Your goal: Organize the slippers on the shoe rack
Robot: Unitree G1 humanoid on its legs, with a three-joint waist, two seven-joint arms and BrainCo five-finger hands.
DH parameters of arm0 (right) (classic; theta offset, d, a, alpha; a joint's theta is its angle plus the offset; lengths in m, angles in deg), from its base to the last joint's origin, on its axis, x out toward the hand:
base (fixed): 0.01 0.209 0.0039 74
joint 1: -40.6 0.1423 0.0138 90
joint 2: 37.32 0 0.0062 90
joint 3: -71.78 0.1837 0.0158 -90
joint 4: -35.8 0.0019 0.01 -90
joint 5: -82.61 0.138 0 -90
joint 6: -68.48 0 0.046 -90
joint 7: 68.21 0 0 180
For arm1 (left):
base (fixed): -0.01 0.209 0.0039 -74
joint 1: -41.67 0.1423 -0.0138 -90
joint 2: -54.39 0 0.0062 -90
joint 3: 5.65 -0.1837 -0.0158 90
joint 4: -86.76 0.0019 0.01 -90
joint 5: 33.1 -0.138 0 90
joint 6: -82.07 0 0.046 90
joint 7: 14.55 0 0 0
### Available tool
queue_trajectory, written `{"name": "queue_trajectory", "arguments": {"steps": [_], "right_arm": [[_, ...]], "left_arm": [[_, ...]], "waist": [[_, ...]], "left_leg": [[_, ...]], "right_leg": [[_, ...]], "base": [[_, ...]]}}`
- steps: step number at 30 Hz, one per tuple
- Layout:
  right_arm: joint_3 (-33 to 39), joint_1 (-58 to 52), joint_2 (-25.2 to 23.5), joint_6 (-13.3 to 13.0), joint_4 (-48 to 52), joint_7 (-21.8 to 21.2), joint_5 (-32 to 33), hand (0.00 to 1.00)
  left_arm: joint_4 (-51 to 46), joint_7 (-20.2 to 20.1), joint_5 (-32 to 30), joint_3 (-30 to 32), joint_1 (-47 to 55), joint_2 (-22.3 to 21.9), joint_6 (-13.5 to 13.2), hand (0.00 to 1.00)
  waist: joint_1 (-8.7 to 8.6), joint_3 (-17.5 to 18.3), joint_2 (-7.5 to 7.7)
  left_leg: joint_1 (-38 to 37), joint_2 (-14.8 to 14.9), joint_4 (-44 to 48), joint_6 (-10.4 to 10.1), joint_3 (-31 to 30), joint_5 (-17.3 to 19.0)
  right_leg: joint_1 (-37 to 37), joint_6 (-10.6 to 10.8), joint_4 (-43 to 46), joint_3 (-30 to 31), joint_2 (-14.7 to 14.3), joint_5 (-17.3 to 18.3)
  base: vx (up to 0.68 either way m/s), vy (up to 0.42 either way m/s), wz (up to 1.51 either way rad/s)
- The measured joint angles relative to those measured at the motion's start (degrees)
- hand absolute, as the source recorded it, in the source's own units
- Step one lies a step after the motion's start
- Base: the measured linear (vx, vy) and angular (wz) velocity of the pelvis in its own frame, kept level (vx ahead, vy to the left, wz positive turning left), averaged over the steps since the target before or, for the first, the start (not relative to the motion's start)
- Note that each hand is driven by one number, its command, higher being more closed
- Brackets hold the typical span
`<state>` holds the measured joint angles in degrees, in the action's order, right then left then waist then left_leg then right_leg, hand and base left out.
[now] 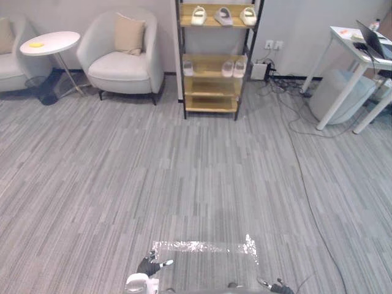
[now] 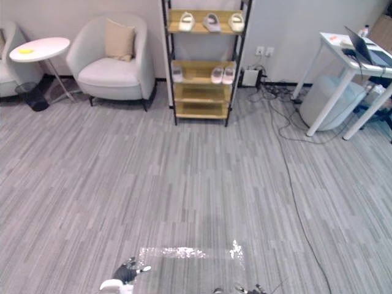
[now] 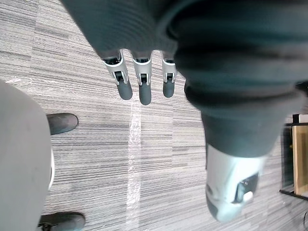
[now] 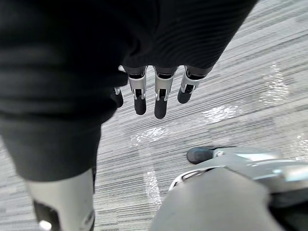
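Slippers [image 1: 223, 16] sit on the shoe rack [image 1: 210, 103] against the far wall, well apart from me across the grey carpet [image 1: 184, 184]. Three pale ones lie on the top shelf and three more on the middle shelf, one of those apart at its left end. A pale armchair [image 1: 122, 64] stands just left of the rack. My left hand [image 3: 139, 82] hangs low over the carpet, fingers straight and slightly spread, holding nothing. My right hand [image 4: 161, 91] hangs likewise, empty.
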<state>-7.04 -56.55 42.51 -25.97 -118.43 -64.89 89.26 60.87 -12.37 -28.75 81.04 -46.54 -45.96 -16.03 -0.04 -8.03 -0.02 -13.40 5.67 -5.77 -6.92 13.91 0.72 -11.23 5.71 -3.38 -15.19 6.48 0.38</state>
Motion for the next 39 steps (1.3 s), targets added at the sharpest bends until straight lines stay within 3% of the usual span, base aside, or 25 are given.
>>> {"name": "queue_trajectory", "arguments": {"steps": [13, 29, 32, 34, 36, 38, 39], "right_arm": [[-0.23, 1.47, -0.08, -0.08, 0.5, 0.07, 0.02, 0.0], [-0.51, 1.52, -0.08, -0.1, 0.5, 0.03, 0.09, 0.0], [-0.7, 1.37, -0.2, -0.16, 0.44, 0.02, 0.16, 0.0], [-0.86, 1.44, 0.78, -0.24, 0.48, -0.01, 0.22, 0.0], [-1.58, 1.07, 0.97, -0.27, 0.3, 0.0, 0.24, 0.0], [-3.39, 1.1, 2.47, -0.27, 0.27, 0.04, 0.24, 0.0], [-3.53, 1.61, 2.6, -0.26, 0.3, 0.15, 0.26, 0.0]], "left_arm": [[-0.54, -0.01, -0.83, -0.09, 0.08, -0.37, 0.0, 0.0], [-1.54, -0.02, -0.8, -1.0, -0.09, -0.04, 0.04, 0.0], [-1.54, 0.0, -0.66, -0.82, -0.46, 0.43, 0.06, 0.0], [-1.59, -0.03, -0.42, -0.15, -0.63, 0.15, 0.07, 0.0], [-2.05, -0.03, -0.07, 0.37, -0.69, 0.48, 0.06, 0.0], [-3.54, 0.14, 0.31, 1.82, -0.33, -0.43, 0.03, 0.0], [-3.83, 0.14, 0.33, 2.2, -0.36, -0.47, -0.1, 0.0]], "waist": [[0.15, -0.47, -0.13], [0.05, -1.74, 0.11], [-0.1, -1.83, 0.46], [-0.1, -2.4, -0.63], [-0.24, -3.09, -1.06], [0.35, -3.9, -2.59], [0.43, -3.99, -2.47]], "left_leg": [[-0.79, 1.4, 0.01, -0.47, 3.22, -0.23], [-0.44, 1.81, 0.16, -0.52, 4.0, -0.18], [4.66, 3.59, 9.96, -0.58, 3.87, 4.75], [8.41, 7.03, 21.31, -1.07, 4.65, 9.03], [13.37, 10.19, 34.41, -0.34, 6.59, 8.76], [18.7, 15.15, 49.88, 0.53, 4.45, 5.15], [20.74, 14.89, 52.61, 0.71, 2.44, 5.44]], "right_leg": [[-0.64, -1.24, -1.02, -0.08, -1.38, -0.84], [-1.1, -1.31, -1.61, -1.04, -1.85, -0.65], [-0.9, -1.87, -1.6, -2.16, -2.0, 0.16], [-1.7, -2.7, -1.04, -2.82, -3.15, 1.69], [-2.3, -3.29, -0.69, -2.38, -3.51, 2.73], [-3.79, -4.67, 0.73, 0.72, -5.53, 4.32], [-4.23, -5.1, 0.96, 1.58, -5.27, 4.79]], "base": [[-0.06, -0.02, -0.08], [0.0, -0.003, 0.02], [0.01, -0.022, 0.09], [0.03, -0.035, 0.04], [0.0, -0.043, -0.03], [0.08, -0.05, -0.39], [0.13, 0.028, -0.45]]}}
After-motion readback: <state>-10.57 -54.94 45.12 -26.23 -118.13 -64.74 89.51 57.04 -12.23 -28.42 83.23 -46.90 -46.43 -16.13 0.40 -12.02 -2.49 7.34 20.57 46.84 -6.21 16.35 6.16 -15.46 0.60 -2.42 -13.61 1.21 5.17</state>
